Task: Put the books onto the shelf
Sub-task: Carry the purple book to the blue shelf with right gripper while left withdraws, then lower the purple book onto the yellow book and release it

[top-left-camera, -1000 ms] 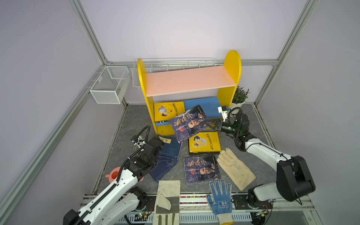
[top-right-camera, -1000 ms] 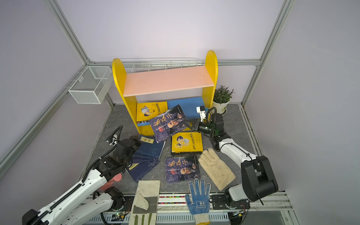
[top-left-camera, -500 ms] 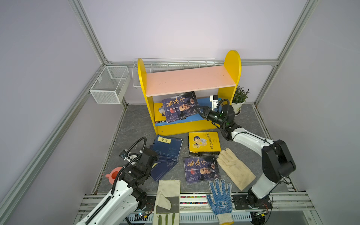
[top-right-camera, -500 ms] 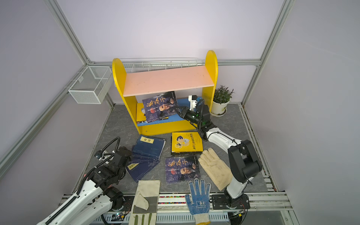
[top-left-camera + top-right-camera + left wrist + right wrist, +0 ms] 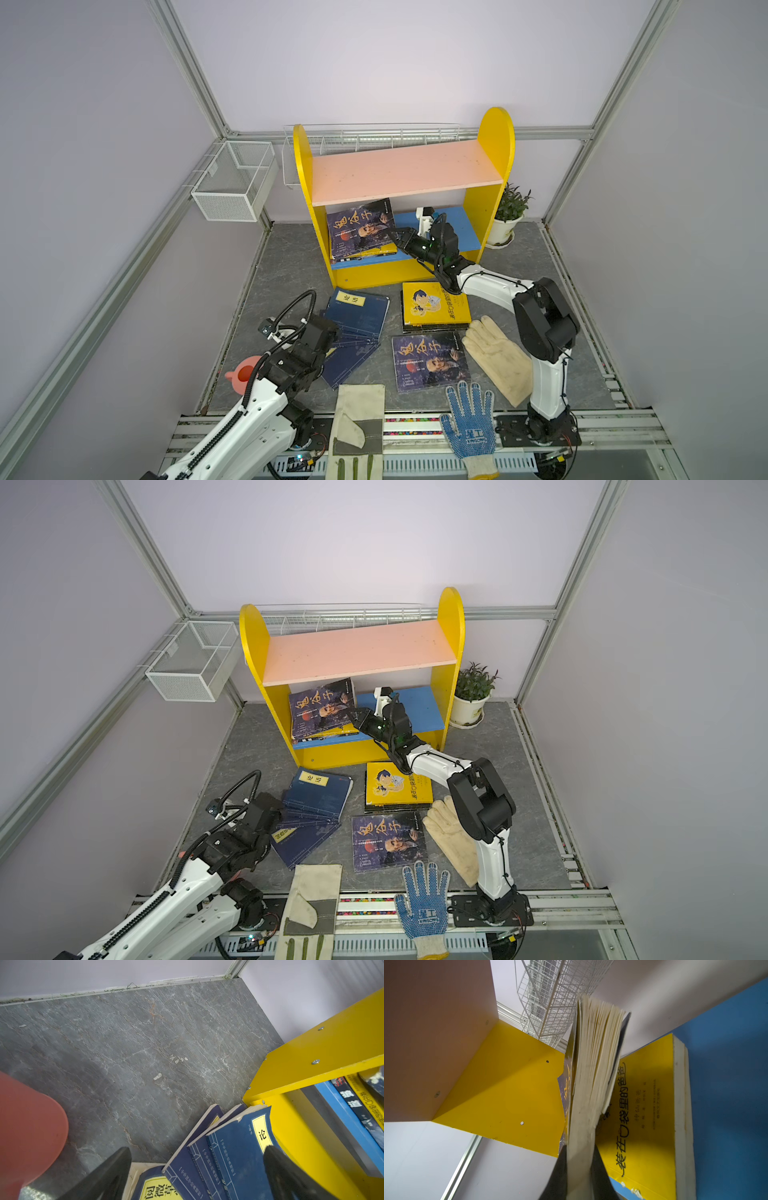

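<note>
On the left, the left gripper [image 5: 196, 1164] is held wide open over the navy books [image 5: 355, 326]. These are fanned out on the table [image 5: 286, 266], just in front of the shelf [image 5: 494, 137]. Nothing is gripped there. If one is grabbed badly, the loose pile could be pushed apart.

Further right, a purple book [image 5: 360, 226] is pinched at its edge by the closed right gripper [image 5: 398, 239]. It is tipped up over the books already lying on the blue board [image 5: 469, 226]. If it is let go like this, it could slide off the front edge.

Little room is left under the pink board [image 5: 405, 170] and beside the left side panel [image 5: 305, 174]. The right half of the blue board is bare.
</note>
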Controlling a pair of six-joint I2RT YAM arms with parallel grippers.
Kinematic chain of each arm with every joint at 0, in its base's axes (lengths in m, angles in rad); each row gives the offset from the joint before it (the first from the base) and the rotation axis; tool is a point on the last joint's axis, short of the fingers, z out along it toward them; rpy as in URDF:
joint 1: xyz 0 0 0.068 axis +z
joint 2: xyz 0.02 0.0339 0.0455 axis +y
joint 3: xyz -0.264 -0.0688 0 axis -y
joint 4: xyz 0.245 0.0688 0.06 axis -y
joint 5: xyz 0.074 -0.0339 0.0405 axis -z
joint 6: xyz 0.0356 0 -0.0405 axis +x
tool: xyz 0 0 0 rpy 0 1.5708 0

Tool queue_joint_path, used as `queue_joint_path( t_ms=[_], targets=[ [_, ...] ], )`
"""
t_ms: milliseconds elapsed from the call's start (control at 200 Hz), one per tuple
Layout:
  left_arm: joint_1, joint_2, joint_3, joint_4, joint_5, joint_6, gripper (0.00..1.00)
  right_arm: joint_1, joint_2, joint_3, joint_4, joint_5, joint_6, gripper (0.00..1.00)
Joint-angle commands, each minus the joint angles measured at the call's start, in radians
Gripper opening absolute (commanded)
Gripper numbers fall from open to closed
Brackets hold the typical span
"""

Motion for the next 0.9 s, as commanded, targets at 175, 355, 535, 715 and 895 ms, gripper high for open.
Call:
queue_joint_path(
  t_ms=[175,355,535,715,895],
  targets=[
    [0.006,0.029,0.033,0.0,-0.001,0.029,1.0,0.008,0.036,0.053,0.05,0.038,0.049,0.08],
    [0.007,0.075,0.038,0.009,0.008,0.033,1.0,0.019,0.061,0.063,0.045,0.019,0.068,0.09],
    [0.007,0.072,0.039,0.009,0.006,0.033,1.0,0.036,0.061,0.101,-0.071,-0.007,0.007,0.13],
    [0.006,0.072,0.035,0.021,0.012,0.033,1.0,0.042,0.038,0.166,-0.294,0.0,-0.121,0.26],
    [0.007,0.072,0.035,0.024,0.015,0.033,1.0,0.045,0.035,0.24,-0.486,0.041,-0.227,0.39]
  ],
)
